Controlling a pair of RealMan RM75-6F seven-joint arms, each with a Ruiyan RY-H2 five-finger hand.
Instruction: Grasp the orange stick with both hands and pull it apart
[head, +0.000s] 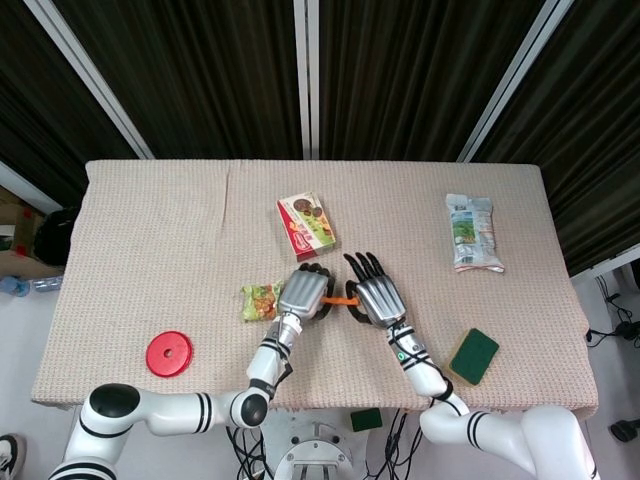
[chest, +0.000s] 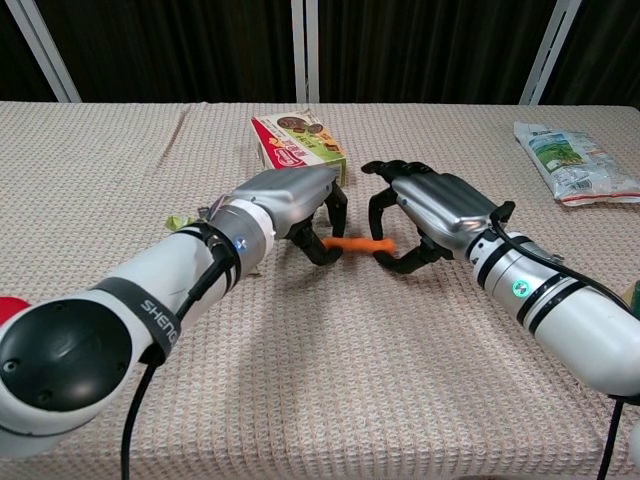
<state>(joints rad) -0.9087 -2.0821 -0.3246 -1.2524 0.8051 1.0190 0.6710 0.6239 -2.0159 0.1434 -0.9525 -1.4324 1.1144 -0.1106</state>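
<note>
The orange stick (chest: 352, 243) lies level just above the cloth near the table's middle, in one piece; only its short middle shows (head: 343, 297). My left hand (chest: 290, 200) curls its dark fingers around the stick's left end. My right hand (chest: 435, 205) pinches the right end with thumb and index finger, its other fingers stretched out. From above, the left hand (head: 303, 291) and the right hand (head: 376, 297) sit side by side, backs up, hiding both ends.
A snack box (head: 307, 225) lies just behind the hands. A green snack packet (head: 260, 300) touches the left hand's outer side. A red disc (head: 168, 353) sits front left, a white-green bag (head: 472, 232) back right, a green sponge (head: 474, 355) front right.
</note>
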